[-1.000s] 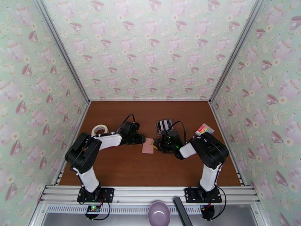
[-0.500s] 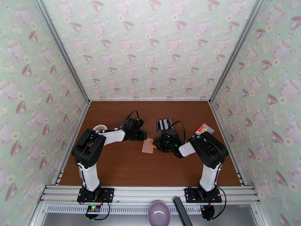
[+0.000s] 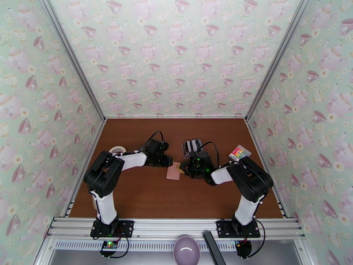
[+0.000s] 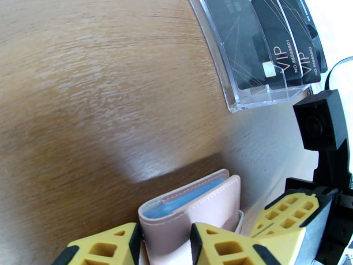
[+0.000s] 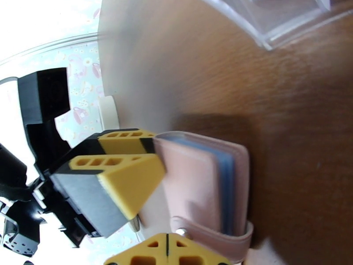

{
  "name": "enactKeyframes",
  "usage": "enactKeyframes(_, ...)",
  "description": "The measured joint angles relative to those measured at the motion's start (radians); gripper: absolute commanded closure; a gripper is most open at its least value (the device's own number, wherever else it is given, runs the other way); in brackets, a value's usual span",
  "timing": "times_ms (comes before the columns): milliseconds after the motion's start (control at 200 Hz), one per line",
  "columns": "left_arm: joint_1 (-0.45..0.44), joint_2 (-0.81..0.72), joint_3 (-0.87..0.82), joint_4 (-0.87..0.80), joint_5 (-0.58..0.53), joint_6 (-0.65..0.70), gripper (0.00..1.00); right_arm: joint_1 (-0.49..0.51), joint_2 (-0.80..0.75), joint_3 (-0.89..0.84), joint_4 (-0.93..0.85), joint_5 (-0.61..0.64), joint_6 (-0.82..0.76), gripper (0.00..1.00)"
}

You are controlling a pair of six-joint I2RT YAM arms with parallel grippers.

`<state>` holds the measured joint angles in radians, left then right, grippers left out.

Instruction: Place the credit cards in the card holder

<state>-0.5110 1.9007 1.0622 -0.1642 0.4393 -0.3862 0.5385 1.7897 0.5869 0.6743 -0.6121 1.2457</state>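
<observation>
Two at once: squeezing the pink card holder with the left gripper, setting one yellow finger against each side and grasping it tight. Meeting it from the other side with the right gripper, clenching those fingertips hard together with no gap, right up against the snap tab. Not being able to tell about any real hold on that thin tab. Peeking at pale blue pockets between the pink covers, standing just a little apart. Resting the card holder on the brown table, about in the middle, between the two arms.

Moving outward now: spotting the black credit cards standing in a row inside a clear rack, with "VIP" printed on them in white. Finding that rack near the card holder, on the far side of it, not touching it. Seeing from the top view the same rack just behind the right wrist.

Going farther out: noticing a white roll of tape by the left arm's elbow, close to the left wall, and a striped pad in many colours near the right wall. Ending at the near edge, below the arm bases, with a pale purple bowl sitting beside a dark bar.
</observation>
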Motion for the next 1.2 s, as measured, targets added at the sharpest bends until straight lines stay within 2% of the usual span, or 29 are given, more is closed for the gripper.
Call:
enactKeyframes(456,-0.003,0.057,0.085,-0.079,0.018,0.077,0.69,0.001,-0.023,0.003,-0.104,0.062,-0.017,0.96)
enactKeyframes(1202,-0.032,0.072,0.114,-0.094,0.017,0.079,0.65,0.019,-0.001,0.052,-0.171,0.068,-0.046,0.96)
